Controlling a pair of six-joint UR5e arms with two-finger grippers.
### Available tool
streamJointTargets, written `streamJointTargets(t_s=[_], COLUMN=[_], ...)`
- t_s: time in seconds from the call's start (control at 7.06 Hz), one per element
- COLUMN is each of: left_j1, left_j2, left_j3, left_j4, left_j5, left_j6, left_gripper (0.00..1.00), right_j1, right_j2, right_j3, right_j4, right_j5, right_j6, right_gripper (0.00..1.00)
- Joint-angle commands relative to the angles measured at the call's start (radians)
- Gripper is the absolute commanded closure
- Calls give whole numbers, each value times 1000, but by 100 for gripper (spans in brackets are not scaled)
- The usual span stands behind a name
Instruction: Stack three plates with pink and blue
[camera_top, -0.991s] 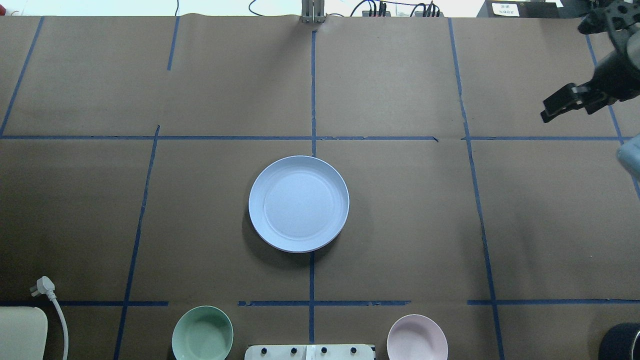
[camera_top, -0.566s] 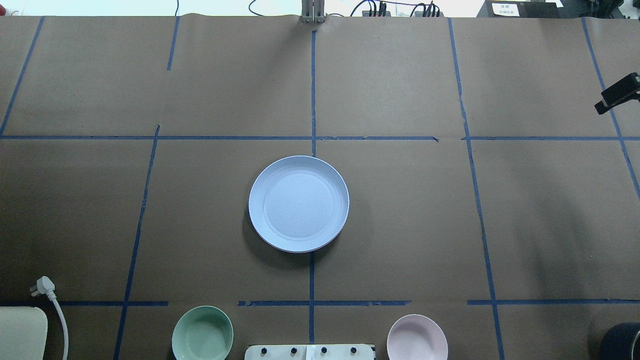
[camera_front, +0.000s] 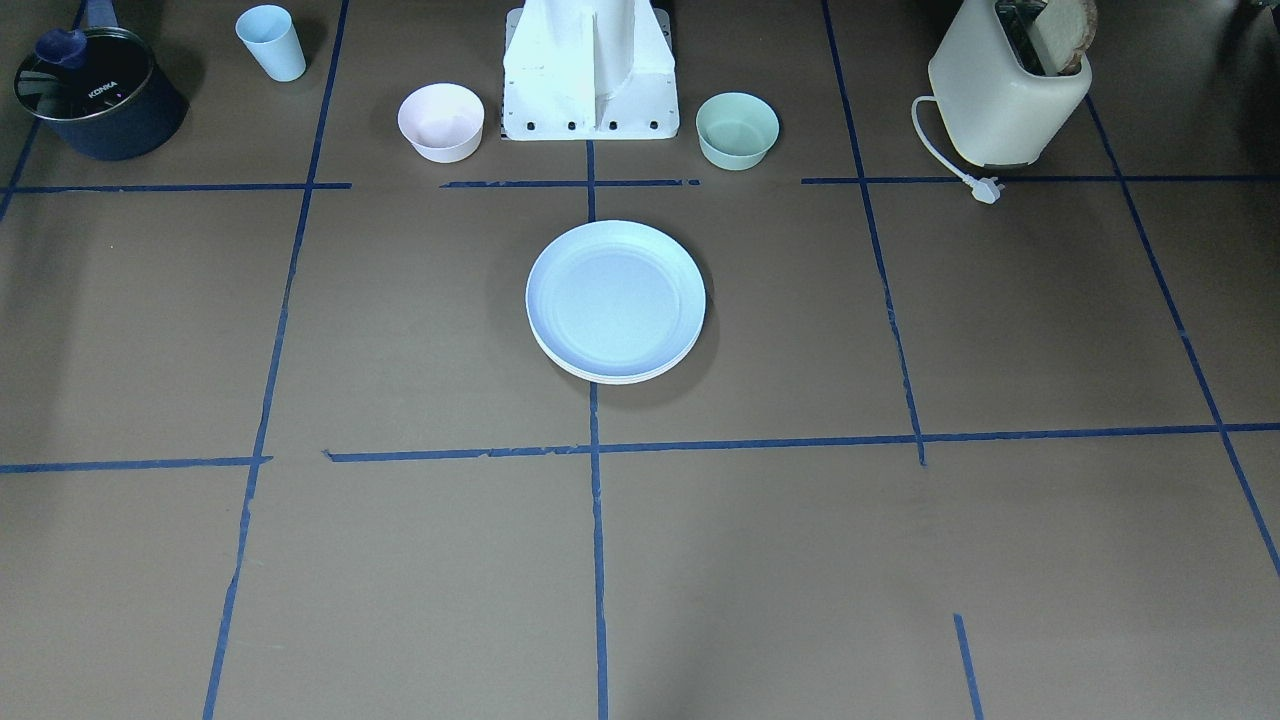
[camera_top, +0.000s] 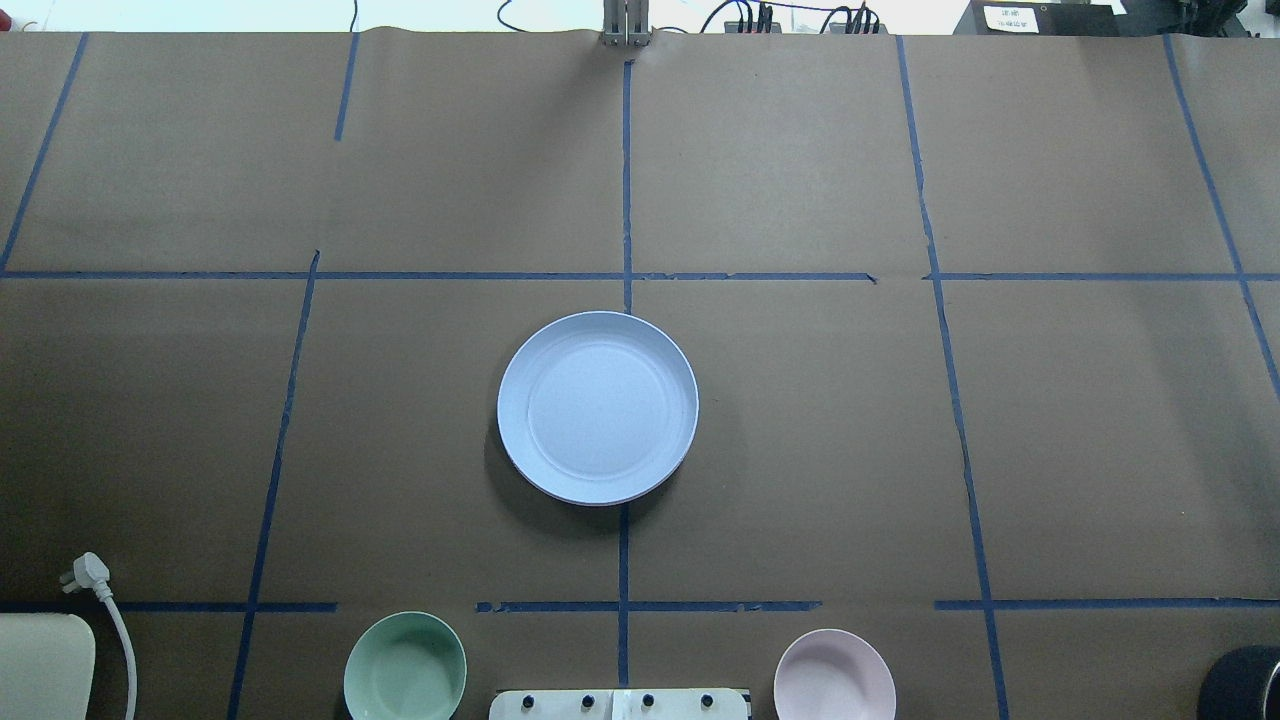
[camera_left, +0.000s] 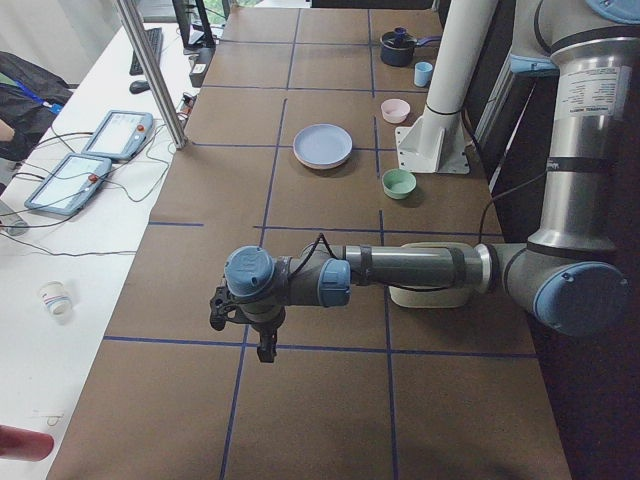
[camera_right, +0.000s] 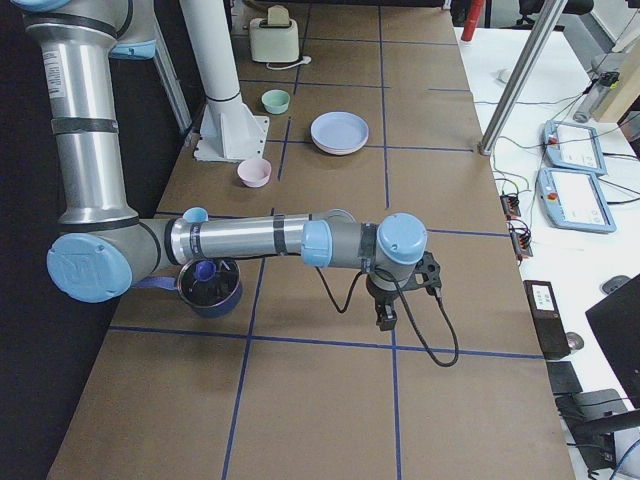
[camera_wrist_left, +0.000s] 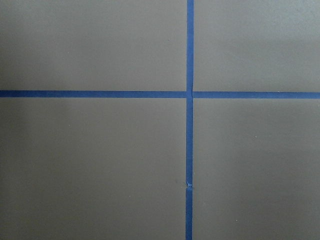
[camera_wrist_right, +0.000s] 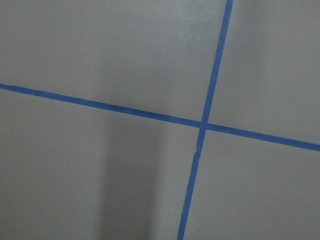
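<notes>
Plate stack (camera_top: 597, 407): sits at the middle of the table (camera_top: 800, 150), across the central blue tape line (camera_top: 626, 170), with nothing touching it; same place as 1.0 s ago.
Top plate (camera_front: 612, 290): pale blue, face up and bare; a thin pink rim shows under its edge in the overhead view, and layered pale rims show below it from the front.
Right gripper (camera_right: 408, 300): 1.0 s ago it was at the right edge of the overhead view, 0.6 s ago only a dark tip remained there, and now it is gone from that view. It shows only from the right end of the table, hanging above the paper near a tape crossing, well apart from the plates. Its fingers are spread wide.
Left gripper (camera_left: 240, 332): shows only from the left end, above a tape crossing, well apart from the stack; fingers spread wide.
Bowls: green bowl (camera_top: 405, 667) and pink bowl (camera_top: 834, 673) flank the robot base (camera_front: 590, 70), both unmoved.
Far corners: toaster (camera_front: 1008, 85) with its plug (camera_top: 88, 572) on the robot's left; dark pot (camera_front: 95, 95) and blue cup (camera_front: 271, 42) on its right.
</notes>
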Motion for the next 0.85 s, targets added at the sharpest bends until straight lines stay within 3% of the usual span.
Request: streamJointTargets(t_s=[0.0, 0.42, 0.71], left_j1=[-1, -1, -1], left_j2=[0, 1, 1], left_j3=[-1, 4, 5], left_j4=[-2, -2, -2], left_j5=[1, -1, 1], left_j6=[0, 2, 2], left_gripper=[0, 0, 0], right_j1=[23, 46, 46], right_j2=[-79, -148, -145], right_j3=[-3, -6, -7], right_j4=[5, 137, 137], right_j5=[3, -2, -4], right_j6=[-27, -12, 12], right_gripper=[0, 0, 0])
